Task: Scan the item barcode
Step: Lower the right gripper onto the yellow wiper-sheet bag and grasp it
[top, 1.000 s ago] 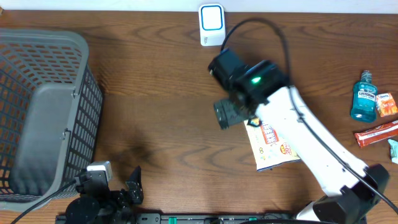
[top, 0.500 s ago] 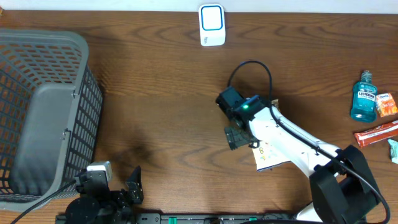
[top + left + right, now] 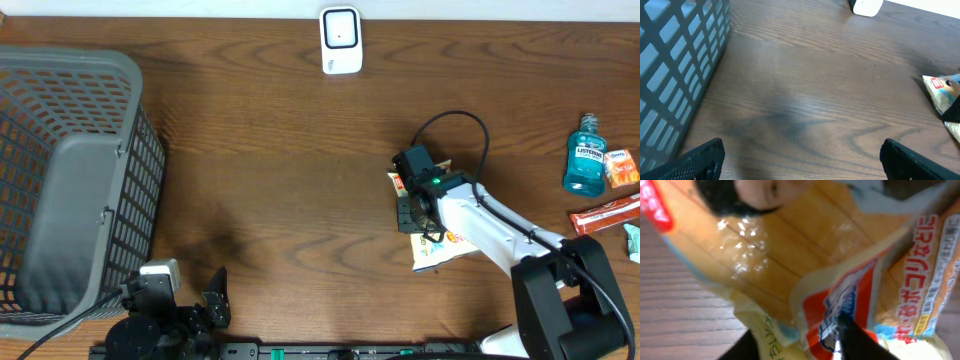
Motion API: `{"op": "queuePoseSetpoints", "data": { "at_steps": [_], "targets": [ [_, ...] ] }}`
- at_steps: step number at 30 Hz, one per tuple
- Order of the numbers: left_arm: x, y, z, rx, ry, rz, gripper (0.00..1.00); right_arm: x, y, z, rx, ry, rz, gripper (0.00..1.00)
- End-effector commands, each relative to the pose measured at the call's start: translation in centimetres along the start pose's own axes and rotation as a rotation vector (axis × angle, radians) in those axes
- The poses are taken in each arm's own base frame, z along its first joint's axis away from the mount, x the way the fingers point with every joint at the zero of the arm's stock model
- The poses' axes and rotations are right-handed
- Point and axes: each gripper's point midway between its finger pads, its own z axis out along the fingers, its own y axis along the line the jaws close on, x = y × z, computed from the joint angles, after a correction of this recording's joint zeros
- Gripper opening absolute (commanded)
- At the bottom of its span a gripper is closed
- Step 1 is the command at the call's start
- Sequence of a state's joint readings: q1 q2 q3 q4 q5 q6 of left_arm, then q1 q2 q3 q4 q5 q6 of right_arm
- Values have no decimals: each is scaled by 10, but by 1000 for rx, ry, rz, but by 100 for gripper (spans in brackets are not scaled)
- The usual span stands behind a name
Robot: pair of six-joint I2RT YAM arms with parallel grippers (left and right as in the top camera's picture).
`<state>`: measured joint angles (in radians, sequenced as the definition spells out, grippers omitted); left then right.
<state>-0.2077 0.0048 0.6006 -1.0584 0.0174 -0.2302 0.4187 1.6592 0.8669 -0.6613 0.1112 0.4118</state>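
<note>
Wood counter (image 3: 270, 150) under me. Snack packet (image 3: 438, 254) flat on it. Far left of packet: grey basket (image 3: 70, 180). Beyond packet: white scanner (image 3: 341, 40). Right of packet: mouthwash bottle (image 3: 584, 155), orange box (image 3: 621, 168), red bar (image 3: 605, 215).

**Wood-grain table top and rear wall, seen from overhead.**
The table (image 3: 270, 180) had a dark brown wooden top that filled nearly the whole view, its grain running lengthwise from the left end to the right end. A narrow strip of white wall (image 3: 200, 7) ran along the table's far edge. The lighting was soft and even. A faint, blurred shadow (image 3: 215, 245) lay on the near-left part of the table.
</note>
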Motion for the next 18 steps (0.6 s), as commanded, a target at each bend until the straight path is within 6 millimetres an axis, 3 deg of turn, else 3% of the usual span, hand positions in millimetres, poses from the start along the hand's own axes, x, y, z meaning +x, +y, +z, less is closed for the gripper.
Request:
{"op": "queuePoseSetpoints", "data": {
  "at_steps": [1, 6, 11, 14, 17, 18],
  "targets": [
    [-1, 0, -1, 2, -3, 18, 99, 33, 58, 8, -317, 147, -49, 22],
    [-1, 0, -1, 2, -3, 18, 99, -3, 122, -33, -667, 55, -128, 3],
    [-1, 0, -1, 2, -3, 18, 99, -26, 156, -81, -917, -10, -222, 1],
    [-1, 0, -1, 2, -3, 18, 99, -20, 170, -108, -1098, 16, -263, 1],
    [-1, 0, -1, 2, -3, 18, 99, -7, 180, -160, -1416, 14, -420, 1],
    [-1, 0, -1, 2, -3, 18, 99, -1, 178, -187, -1572, 5, -503, 1]
  ]
}}
